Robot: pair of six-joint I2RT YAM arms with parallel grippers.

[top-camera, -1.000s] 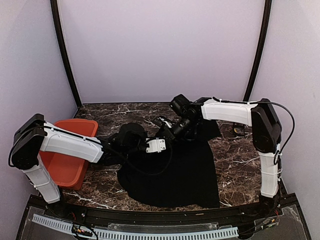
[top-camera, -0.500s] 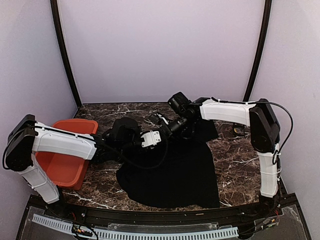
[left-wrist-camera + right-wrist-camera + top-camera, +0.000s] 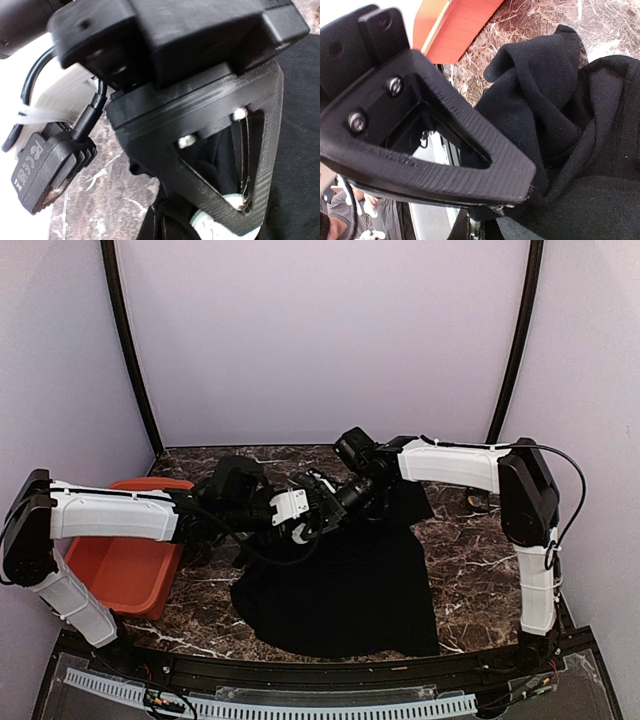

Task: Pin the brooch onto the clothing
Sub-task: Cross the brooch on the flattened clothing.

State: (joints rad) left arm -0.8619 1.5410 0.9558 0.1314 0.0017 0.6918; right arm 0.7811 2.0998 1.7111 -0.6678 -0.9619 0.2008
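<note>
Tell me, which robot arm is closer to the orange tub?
Left. The left arm stretches right across the far end of the orange tub. The right arm comes in from the opposite side, with the black shirt lying between it and the tub.

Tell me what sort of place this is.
Probably a robot test booth rather than a home: plain lavender walls enclose a marble-patterned table, a left arm and a right arm are mounted at its near edge, with a black T-shirt and an orange bin on it.
</note>
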